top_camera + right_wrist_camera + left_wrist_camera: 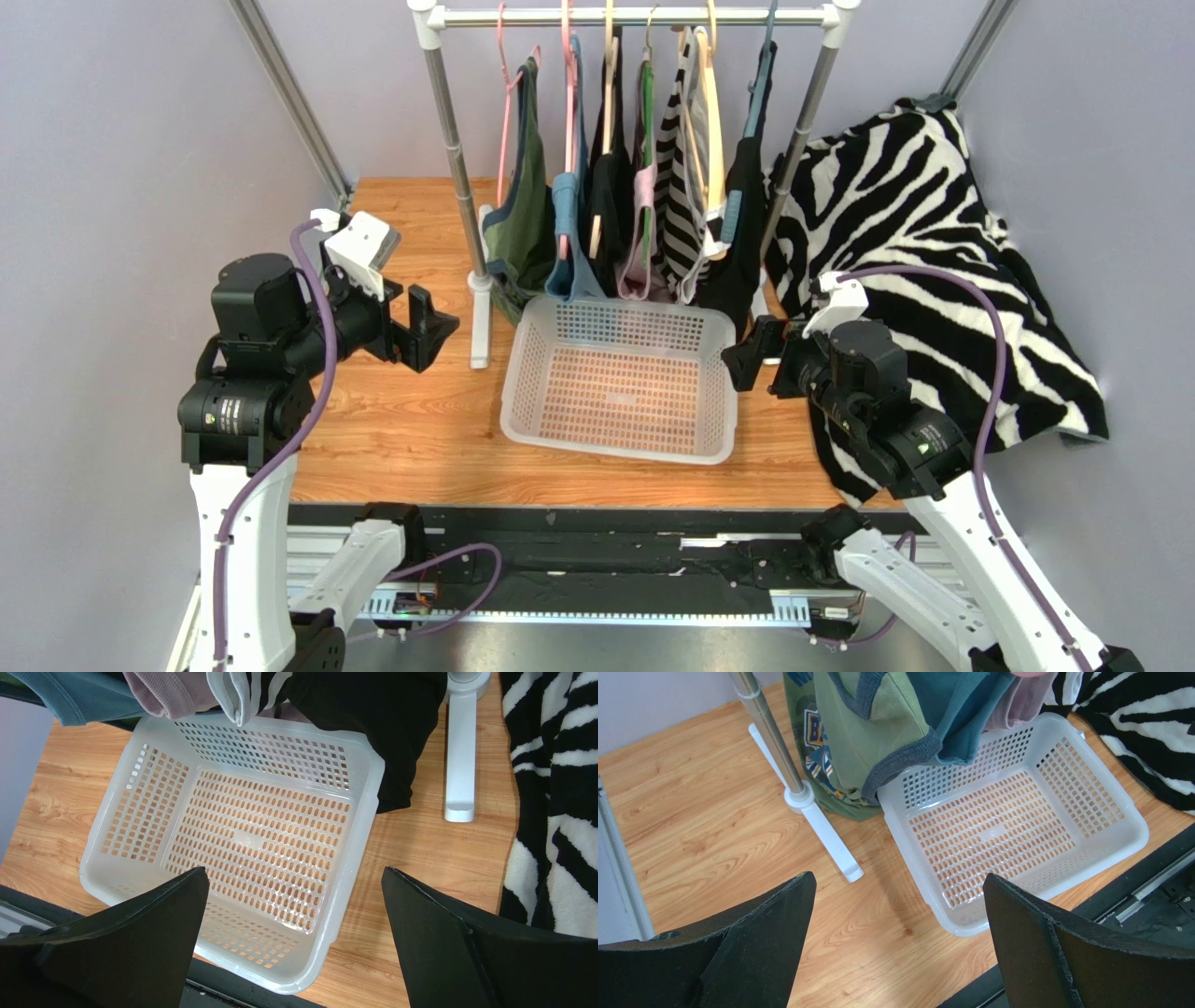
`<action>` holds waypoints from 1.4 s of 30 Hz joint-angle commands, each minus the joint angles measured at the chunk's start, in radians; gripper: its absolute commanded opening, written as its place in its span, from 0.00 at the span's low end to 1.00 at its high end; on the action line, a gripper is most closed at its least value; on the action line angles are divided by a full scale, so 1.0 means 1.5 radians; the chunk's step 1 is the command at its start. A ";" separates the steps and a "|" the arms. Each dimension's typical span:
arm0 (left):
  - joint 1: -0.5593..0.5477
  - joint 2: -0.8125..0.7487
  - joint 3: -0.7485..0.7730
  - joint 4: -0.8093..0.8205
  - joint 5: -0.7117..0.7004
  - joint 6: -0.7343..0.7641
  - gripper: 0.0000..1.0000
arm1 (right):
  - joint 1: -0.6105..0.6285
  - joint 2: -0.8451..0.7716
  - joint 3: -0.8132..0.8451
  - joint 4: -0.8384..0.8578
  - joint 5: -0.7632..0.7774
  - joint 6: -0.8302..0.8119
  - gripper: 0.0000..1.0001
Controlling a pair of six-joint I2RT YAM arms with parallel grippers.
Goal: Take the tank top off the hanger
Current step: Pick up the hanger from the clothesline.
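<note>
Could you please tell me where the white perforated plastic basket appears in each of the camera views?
Top external: the white perforated plastic basket sits at centre, below the hanging clothes.
Left wrist: the basket fills the right of centre.
Right wrist: the basket lies centre-left.
Shared landmark: the black-and-white zebra-striped blanket, at every view's right edge.

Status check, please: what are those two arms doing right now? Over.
Left gripper and right gripper both open, empty. Olive-green tank top hanging on pink hanger, untouched. Silver metal rack post close beside it; white perforated plastic basket underneath the row.
</note>
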 commanded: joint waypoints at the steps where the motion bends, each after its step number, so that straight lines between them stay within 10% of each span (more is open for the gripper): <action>1: 0.002 0.002 0.006 0.030 0.019 0.009 0.99 | 0.007 0.006 0.021 0.023 -0.002 -0.013 1.00; 12: -0.006 0.184 0.221 0.096 0.140 -0.057 0.99 | 0.013 0.006 0.011 0.031 0.002 -0.016 1.00; 23: -0.092 0.363 0.404 0.200 -0.040 -0.120 0.99 | 0.024 -0.005 0.000 0.036 0.010 -0.019 1.00; 42: -0.147 0.511 0.421 0.246 -0.232 -0.127 0.89 | 0.041 -0.017 -0.007 0.037 0.032 -0.027 0.97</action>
